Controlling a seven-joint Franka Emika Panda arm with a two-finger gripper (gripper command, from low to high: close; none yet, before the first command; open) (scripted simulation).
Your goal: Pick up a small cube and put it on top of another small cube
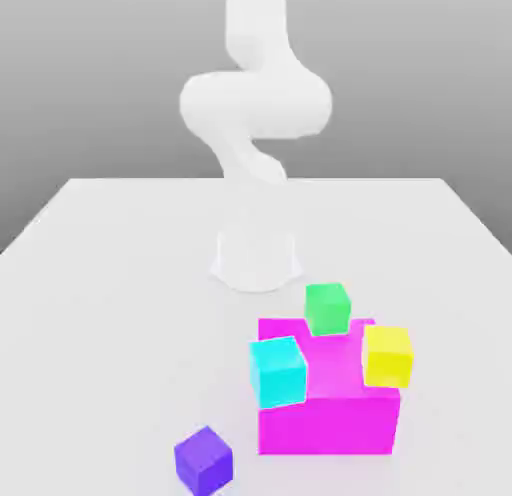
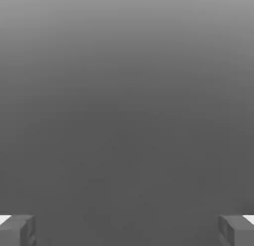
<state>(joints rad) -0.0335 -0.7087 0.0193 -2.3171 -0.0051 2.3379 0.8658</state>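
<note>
Purple cube (image 1: 204, 459) on table (image 1: 100, 304), pincer (image 2: 127, 230) spread wide, apart from it

My arm (image 1: 255, 104) rises from its base (image 1: 256, 256) and folds overhead. My gripper (image 2: 127, 230) stands wide apart, fingertips (image 2: 17, 230) empty.

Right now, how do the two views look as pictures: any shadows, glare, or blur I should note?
Exterior view: flat, even light, no glare, no clear cast shadows on the white table; the white arm looks soft-edged against the grey backdrop, while the purple cube and magenta block read clearly. Hand view: a smooth grey gradient, darker toward the open gripper.
</note>
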